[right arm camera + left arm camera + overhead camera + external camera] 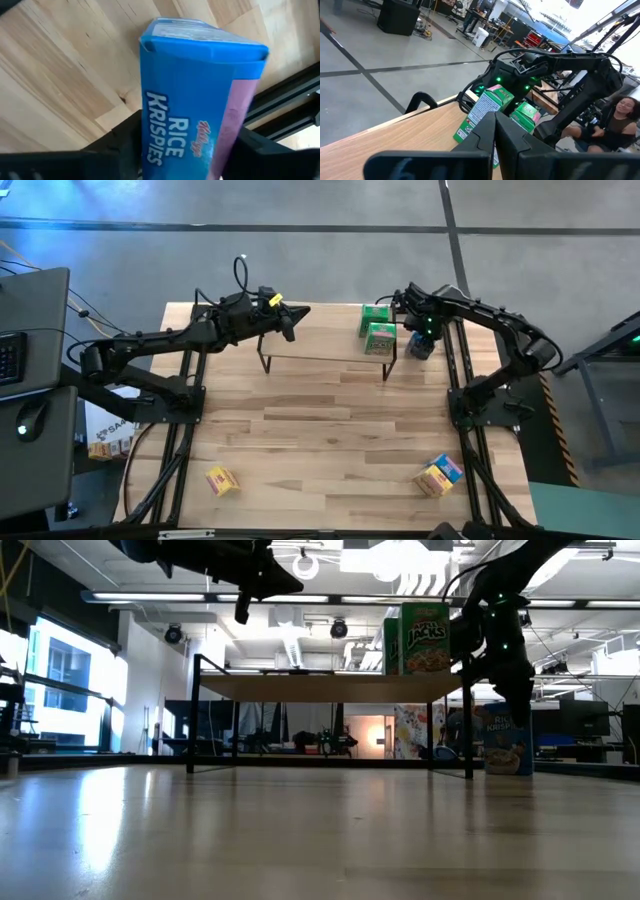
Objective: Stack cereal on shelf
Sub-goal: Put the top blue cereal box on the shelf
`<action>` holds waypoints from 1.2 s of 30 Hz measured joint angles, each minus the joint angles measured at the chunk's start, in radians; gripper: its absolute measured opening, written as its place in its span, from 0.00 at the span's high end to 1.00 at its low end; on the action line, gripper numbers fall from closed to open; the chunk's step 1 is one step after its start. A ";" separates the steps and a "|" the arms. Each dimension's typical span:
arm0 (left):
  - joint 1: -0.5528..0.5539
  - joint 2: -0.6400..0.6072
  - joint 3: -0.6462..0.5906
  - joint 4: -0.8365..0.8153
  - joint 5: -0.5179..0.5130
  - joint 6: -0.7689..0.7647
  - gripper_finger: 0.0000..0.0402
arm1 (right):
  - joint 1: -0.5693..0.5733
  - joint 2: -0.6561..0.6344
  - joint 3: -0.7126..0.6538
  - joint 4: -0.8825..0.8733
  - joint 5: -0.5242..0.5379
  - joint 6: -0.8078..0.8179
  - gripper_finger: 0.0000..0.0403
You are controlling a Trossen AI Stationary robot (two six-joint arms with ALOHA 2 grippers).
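Note:
The shelf (325,348) stands at the table's far side, a light plank (330,688) on thin black legs. Two green cereal boxes (379,330) stand upright on its right end (425,638). A blue cereal box (421,350) stands upright on the table just right of the shelf (508,752). My right gripper (424,337) reaches down over it, its fingers closed on the box's sides (187,150). My left gripper (298,314) hovers shut and level above the shelf's left end (285,585), holding nothing. My right gripper pinches the blue box between its two fingers, one on the broad front face and the other finger (127,142) on the broad back face. The fingers come from above, pointing down, near the box's top. The box stands upright, its base (508,772) on the table.
A yellow cereal box (221,480) lies near the table's front left. A blue and a yellow box (440,474) lie together at the front right. The middle of the table is bare wood. A person (620,120) sits beyond the table's right side.

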 joint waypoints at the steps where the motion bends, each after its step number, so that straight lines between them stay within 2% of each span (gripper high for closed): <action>1: 0.000 0.000 0.000 0.000 0.000 0.001 1.00 | 0.000 -0.007 0.000 0.002 0.000 0.000 0.57; 10: 0.001 0.000 0.000 0.000 0.000 0.002 1.00 | 0.000 -0.104 0.000 0.011 -0.014 0.014 0.72; 17: 0.001 0.000 0.000 0.000 0.000 0.002 1.00 | 0.000 -0.206 0.000 -0.014 -0.016 0.079 0.74; 22: 0.001 0.000 0.000 0.000 0.000 0.063 1.00 | 0.000 -0.328 0.003 -0.017 -0.003 0.156 0.74; 27: 0.006 0.000 0.000 0.006 -0.004 0.062 1.00 | 0.000 -0.436 0.089 0.036 -0.007 0.255 0.74; 32: 0.008 -0.004 0.000 0.009 -0.004 0.062 1.00 | 0.000 -0.488 0.214 0.135 0.004 0.333 0.74; 36: 0.012 -0.007 0.000 0.053 -0.003 0.062 1.00 | 0.020 -0.475 0.315 0.222 -0.070 0.388 0.74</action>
